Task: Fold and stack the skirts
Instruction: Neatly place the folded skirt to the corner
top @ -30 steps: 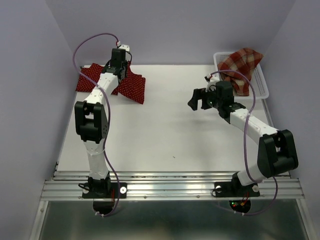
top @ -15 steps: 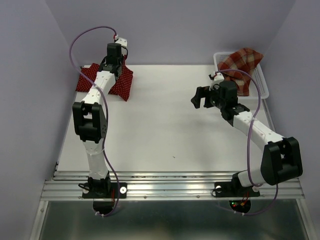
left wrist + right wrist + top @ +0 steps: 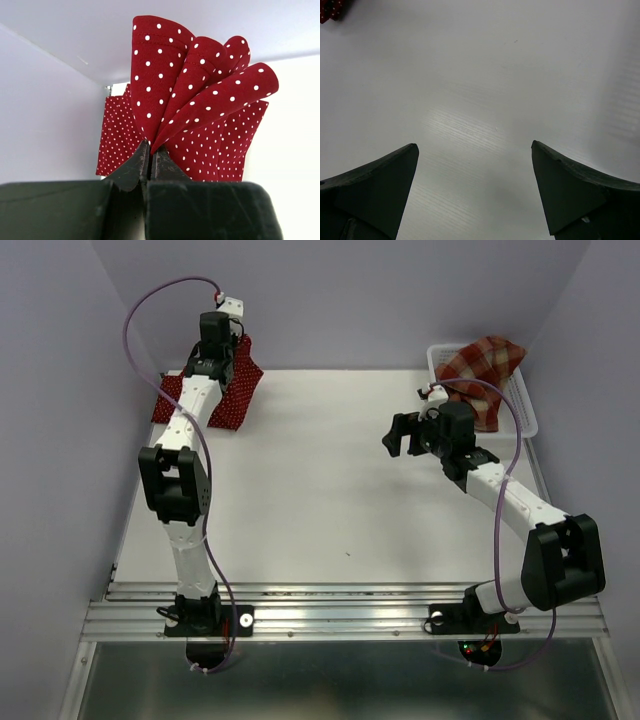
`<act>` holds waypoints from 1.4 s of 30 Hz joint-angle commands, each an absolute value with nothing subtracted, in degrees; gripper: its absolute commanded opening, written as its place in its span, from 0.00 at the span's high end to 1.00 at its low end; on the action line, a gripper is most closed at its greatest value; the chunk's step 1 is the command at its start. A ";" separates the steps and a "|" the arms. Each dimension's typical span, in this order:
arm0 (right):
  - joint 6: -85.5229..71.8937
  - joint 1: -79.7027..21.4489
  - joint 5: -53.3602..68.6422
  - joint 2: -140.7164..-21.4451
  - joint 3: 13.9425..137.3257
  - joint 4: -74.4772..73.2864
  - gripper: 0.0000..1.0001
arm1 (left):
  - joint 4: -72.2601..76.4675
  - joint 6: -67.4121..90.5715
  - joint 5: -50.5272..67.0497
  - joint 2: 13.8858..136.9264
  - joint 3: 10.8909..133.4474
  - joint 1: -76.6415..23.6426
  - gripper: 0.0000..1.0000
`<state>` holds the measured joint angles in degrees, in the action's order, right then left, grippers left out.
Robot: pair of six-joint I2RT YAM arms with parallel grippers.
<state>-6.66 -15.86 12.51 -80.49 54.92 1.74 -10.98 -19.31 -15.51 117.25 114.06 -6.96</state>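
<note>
- Nearest the arm bases, the white table (image 3: 330, 490) lies bare. No skirt sits on this near half.
- At mid-table the right gripper (image 3: 400, 435) hovers with its fingers spread wide and nothing between them. Its wrist camera shows only bare table beneath it. Over the last second it shifted slightly farther and has since held steady.
- Farther back on the left, the left gripper (image 3: 149, 150) is pressed together on a bunched edge of a polka-dot skirt (image 3: 200, 75), dark red with tiny white dots. The cloth fans out in folds just beyond the fingertips.
- This is the change. A second ago that skirt already hung from the left gripper, reaching farther right. The left arm has since pulled back and up toward the far-left corner. The skirt now hangs in a narrow drape below the gripper.
- Judged from this, the skirt is being lifted for laying out or folding. No fold is finished yet.
- Below and to the left of the left gripper, a second dotted skirt (image 3: 168, 400) lies on the table.
- Beyond and to the right of the right gripper, the plaid skirt (image 3: 485, 365) is heaped in a white basket (image 3: 525, 410), not yet handled.
</note>
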 commanded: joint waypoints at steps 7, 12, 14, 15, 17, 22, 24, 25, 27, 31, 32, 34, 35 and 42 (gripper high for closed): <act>-5.54 -16.35 12.48 -79.98 56.07 4.31 0.00 | -5.28 -19.51 -12.48 114.87 116.89 -2.99 1.00; -5.45 -16.35 12.13 -81.47 57.04 3.08 0.00 | -5.01 -17.67 -8.80 117.86 117.07 -0.44 1.00; -5.27 -16.35 11.95 -82.00 57.83 2.29 0.00 | -4.57 -17.58 -8.61 119.79 117.42 1.31 1.00; -5.10 -16.35 12.04 -82.18 58.18 1.94 0.00 | -4.31 -18.01 -8.79 120.40 117.60 1.49 1.00; -5.18 -16.35 11.78 -82.61 59.14 1.06 0.00 | -4.13 -19.50 -8.79 122.51 118.38 2.37 1.00; -4.92 -16.35 11.16 -83.85 61.52 -2.72 0.00 | -4.04 -18.02 -6.68 126.38 121.37 4.57 1.00; -4.83 -16.35 11.16 -84.02 62.22 -3.42 0.00 | -3.78 -17.14 -6.42 127.44 122.25 5.44 1.00; -4.92 -16.35 11.16 -84.11 62.40 -3.69 0.00 | -3.26 -16.96 -6.50 128.22 122.43 5.71 1.00; -5.10 -16.35 11.16 -84.11 62.67 -4.74 0.00 | -2.29 -16.44 -6.68 128.93 122.43 6.15 1.00; -5.27 -16.35 10.81 -84.11 63.10 -6.41 0.00 | -0.88 -15.91 -8.26 130.87 122.78 6.94 1.00; -5.27 -16.35 10.64 -84.11 63.19 -6.68 0.00 | -0.88 -15.56 -8.70 131.65 122.96 7.20 1.00; -5.45 -16.35 9.94 -84.11 63.46 -7.73 0.00 | -0.88 -14.86 -10.45 132.53 123.66 7.47 1.00; -5.45 -16.35 9.84 -84.02 63.54 -8.00 0.00 | -0.79 -14.68 -12.29 132.80 124.01 7.56 1.00; -5.89 -16.35 9.05 -83.59 64.51 -9.05 0.00 | -3.51 -11.52 -16.17 134.47 128.57 8.17 0.01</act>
<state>-5.82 -15.86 10.44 -84.14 60.97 -8.91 -5.04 -13.43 -12.45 135.68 123.13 7.57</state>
